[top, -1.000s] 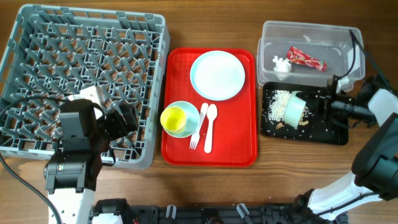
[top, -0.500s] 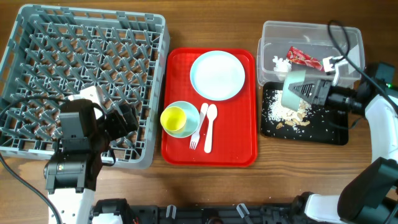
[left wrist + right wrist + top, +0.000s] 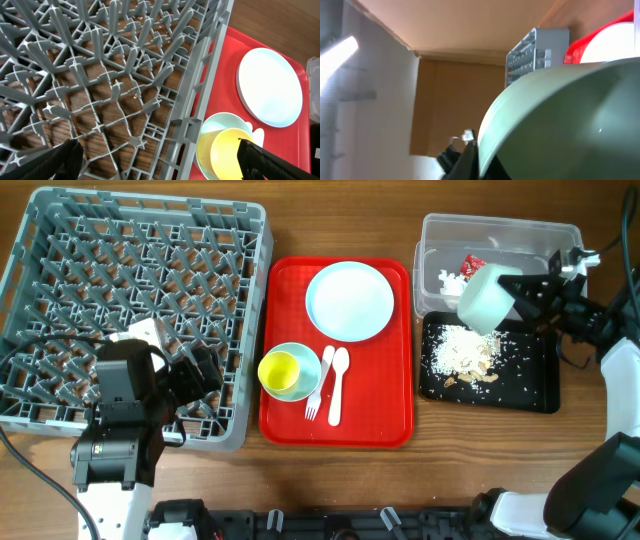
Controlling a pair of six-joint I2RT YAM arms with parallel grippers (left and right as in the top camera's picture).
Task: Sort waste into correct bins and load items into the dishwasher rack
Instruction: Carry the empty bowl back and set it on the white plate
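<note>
My right gripper [image 3: 512,288] is shut on the rim of the pale green bowl [image 3: 483,298] and holds it tilted in the air over the seam between the clear tub [image 3: 500,228] and the black tray [image 3: 535,385]. The bowl fills the lower right of the right wrist view [image 3: 570,125]. Pale food scraps [image 3: 458,348] lie on the black tray. The red wrapper [image 3: 472,262] and white tissue [image 3: 449,280] lie in the tub. My left gripper [image 3: 203,370] is open over the grey rack [image 3: 130,290]; its fingers [image 3: 60,160] are wide apart.
A red tray [image 3: 385,420] in the middle holds the pale blue plate [image 3: 350,300], the yellow cup [image 3: 278,370] inside the pale blue bowl [image 3: 300,355], the white fork [image 3: 318,385] and spoon [image 3: 337,385]. The plate [image 3: 270,87] and cup [image 3: 230,155] show in the left wrist view.
My right gripper has lifted the green bowl off the black tray and carried it up toward the tub's near edge. The scraps stay on the tray. The left arm has not moved.
</note>
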